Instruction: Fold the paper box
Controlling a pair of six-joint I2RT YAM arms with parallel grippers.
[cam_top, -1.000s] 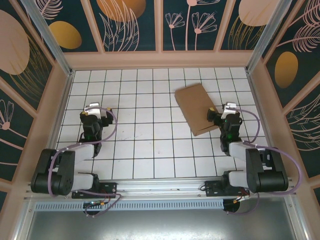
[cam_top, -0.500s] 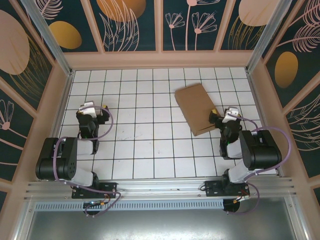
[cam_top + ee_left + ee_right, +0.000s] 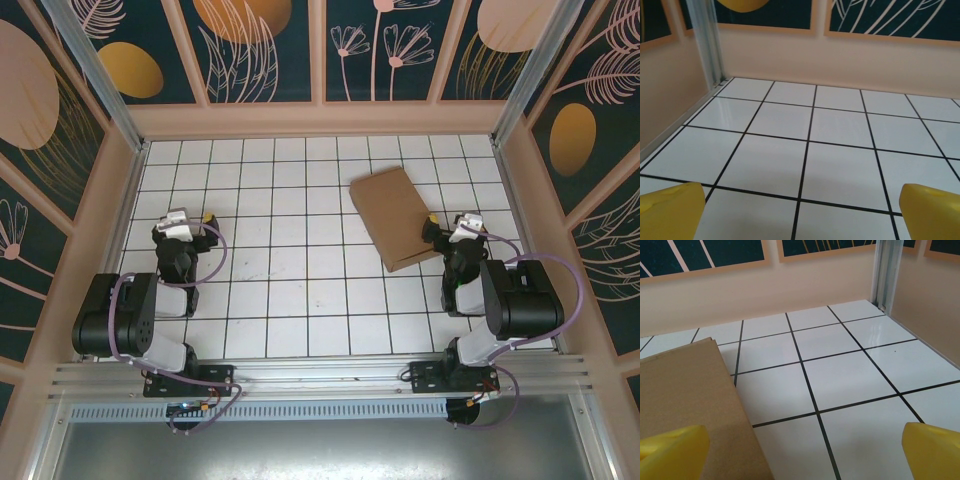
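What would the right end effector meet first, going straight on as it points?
Likely the white tiled floor, then the beige wall; the flat brown cardboard box sits left of its line.

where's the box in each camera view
top external: box lies flat on the tiles, right of centre, its near corner beside the right pincer.
right wrist: box at lower left, passing behind the left fingertip.
left wrist: faces the far-left post.
landmark: far-right post, up and right of the box in top external and right wrist.
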